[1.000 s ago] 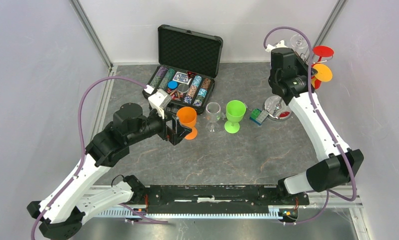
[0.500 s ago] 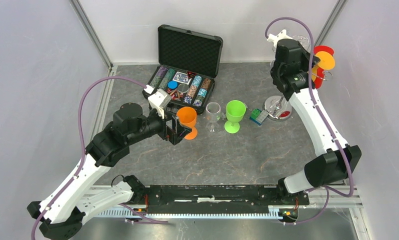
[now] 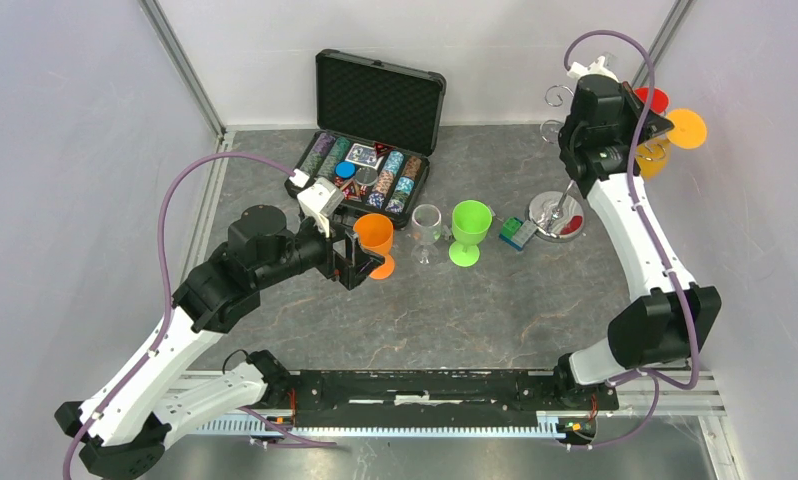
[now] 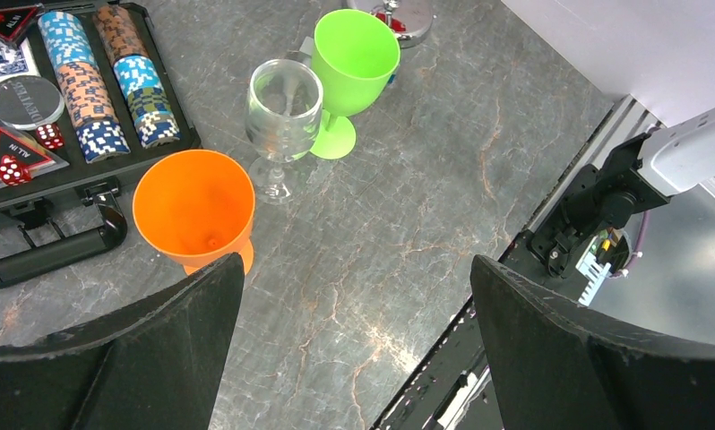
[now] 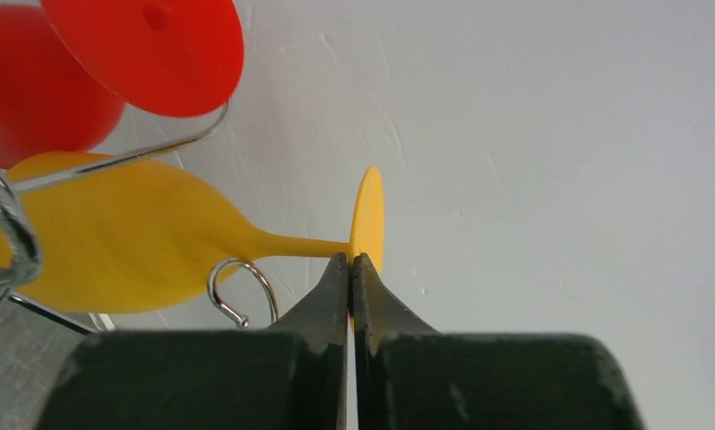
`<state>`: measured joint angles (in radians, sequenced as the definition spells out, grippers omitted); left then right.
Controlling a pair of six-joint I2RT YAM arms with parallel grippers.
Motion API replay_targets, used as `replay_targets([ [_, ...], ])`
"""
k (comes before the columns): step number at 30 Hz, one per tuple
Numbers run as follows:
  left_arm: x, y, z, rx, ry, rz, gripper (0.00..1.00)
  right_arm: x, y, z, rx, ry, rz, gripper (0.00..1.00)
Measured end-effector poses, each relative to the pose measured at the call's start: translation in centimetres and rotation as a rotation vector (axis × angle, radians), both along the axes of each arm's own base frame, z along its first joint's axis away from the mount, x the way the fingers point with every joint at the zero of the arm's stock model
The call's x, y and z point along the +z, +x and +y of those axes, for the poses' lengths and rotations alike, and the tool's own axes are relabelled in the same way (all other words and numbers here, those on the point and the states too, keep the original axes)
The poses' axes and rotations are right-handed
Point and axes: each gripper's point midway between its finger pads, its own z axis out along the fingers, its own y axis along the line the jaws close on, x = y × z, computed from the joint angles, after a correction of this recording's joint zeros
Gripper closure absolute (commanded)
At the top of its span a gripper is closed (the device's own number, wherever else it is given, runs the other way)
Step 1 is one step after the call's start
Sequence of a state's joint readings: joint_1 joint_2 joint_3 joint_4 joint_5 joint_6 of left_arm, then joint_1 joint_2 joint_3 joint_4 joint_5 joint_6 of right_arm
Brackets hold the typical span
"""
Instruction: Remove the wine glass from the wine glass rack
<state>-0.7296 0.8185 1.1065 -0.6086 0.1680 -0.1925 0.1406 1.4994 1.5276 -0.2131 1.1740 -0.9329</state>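
At the left, my left jaws are spread wide and hold nothing. They hang well above the grey tabletop (image 3: 455, 310). Just in front of them stands an orange cup (image 4: 193, 210), upright, close to my left finger (image 4: 157, 358) but not between the two. Behind the cup lies an open black case (image 3: 375, 130) with rows of poker chips. To the right of the orange cup stand a clear wine glass (image 4: 284, 98) and then a green cup (image 4: 354, 58), near one another. After them a small green and blue block (image 3: 516, 232) lies just beside the round base of the wine glass rack (image 3: 558, 212).

At the far right, high up by the wall, my right jaws are pressed together on the yellow wine glass (image 5: 130, 237), pinching it where the stem meets the foot. The glass lies sideways. Its bowl crosses a chrome wire arm of the rack, and one curled hook is just under the stem. A red wine glass (image 5: 139, 45) hangs above it on the rack.
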Motion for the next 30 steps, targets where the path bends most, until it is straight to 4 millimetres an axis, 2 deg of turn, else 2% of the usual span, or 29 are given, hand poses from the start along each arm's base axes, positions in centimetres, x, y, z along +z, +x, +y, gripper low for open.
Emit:
replay_targets([
  [8,0.2,0.1,-0.2,-0.007,-0.009,-0.007,0.0,-0.9,-2.9,-0.7,-0.051,0.0,0.016,1.0],
  [19,0.8,0.2,-0.6,-0.014,-0.029,-0.022,0.0,0.7,-10.0,-1.1,0.003,0.129,-0.13,1.0],
  [24,0.3,1.2,-0.2,0.055,-0.026,0.004,0.0,-0.6,-12.1,-0.8,0.059,0.211,-0.152,1.0],
  [30,-0.6,2.9,0.5,0.17,-0.009,0.035,0.0,-3.2,-12.5,1.3,0.206,0.394,-0.152,1.0],
])
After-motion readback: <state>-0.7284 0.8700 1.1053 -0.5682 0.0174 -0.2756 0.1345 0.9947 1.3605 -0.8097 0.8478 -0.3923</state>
